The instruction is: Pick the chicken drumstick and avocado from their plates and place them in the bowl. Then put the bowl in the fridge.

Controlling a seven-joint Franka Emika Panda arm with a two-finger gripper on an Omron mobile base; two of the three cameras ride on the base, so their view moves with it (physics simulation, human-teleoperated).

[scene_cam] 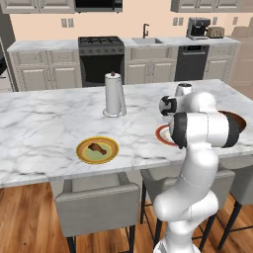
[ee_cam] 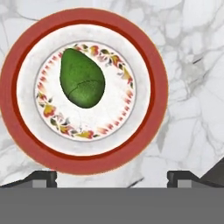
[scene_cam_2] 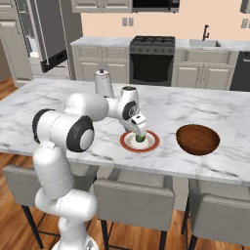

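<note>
The avocado [ee_cam: 82, 78], dark green and pear-shaped, lies on the red-rimmed plate [ee_cam: 153, 109], left of centre in the hand view. My gripper [ee_cam: 111, 178] hovers open just above this plate [scene_cam_2: 152, 144], its fingertips [ee_cam: 43, 177] spread wide near the plate's near rim and touching nothing. From the right base view the avocado [scene_cam_2: 141, 139] shows just below the gripper [scene_cam_2: 139, 132]. The brown chicken drumstick [scene_cam: 96, 147] rests on the yellow-rimmed green plate [scene_cam: 111, 155], further left on the island. The reddish-brown bowl [scene_cam_2: 197, 139] stands right of the red plate. The tall stainless unit at the far left of the right base view is the fridge.
A paper towel roll [scene_cam: 114, 94] stands upright mid-island behind the plates. Grey stools [scene_cam: 96, 205] line the island's near edge. The black oven [scene_cam: 101, 59], a sink and a dishwasher sit along the back wall.
</note>
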